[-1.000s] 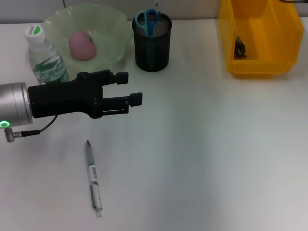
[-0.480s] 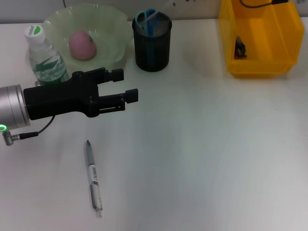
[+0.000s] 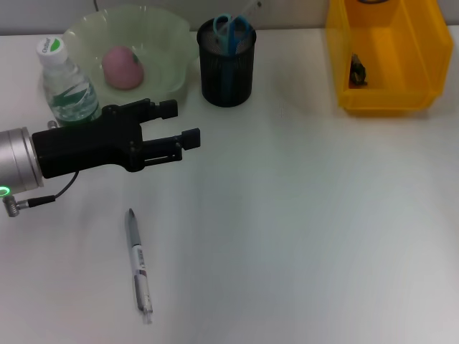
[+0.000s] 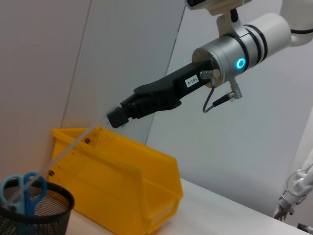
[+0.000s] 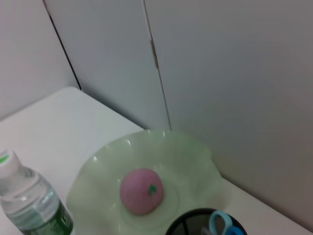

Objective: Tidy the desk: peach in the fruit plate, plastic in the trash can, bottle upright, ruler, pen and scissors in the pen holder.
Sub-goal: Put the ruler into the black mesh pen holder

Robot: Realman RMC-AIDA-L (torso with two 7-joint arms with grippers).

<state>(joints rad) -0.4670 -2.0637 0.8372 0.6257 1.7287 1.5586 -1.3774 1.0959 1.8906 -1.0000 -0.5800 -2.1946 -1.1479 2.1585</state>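
My left gripper is open and empty, hovering over the table in front of the green fruit plate. The pink peach lies in the plate. The water bottle stands upright left of the plate. A pen lies on the table near the front, well below the left gripper. The black mesh pen holder holds blue scissors. In the left wrist view my right gripper is shut on a clear ruler, whose lower end dips into the pen holder.
A yellow bin stands at the back right with a small dark item inside. The right wrist view looks down on the plate, peach and bottle. A wall runs behind the table.
My left gripper has drawn slightly left and back, still open. The clear ruler has come into view above the pen holder and moved down towards it.
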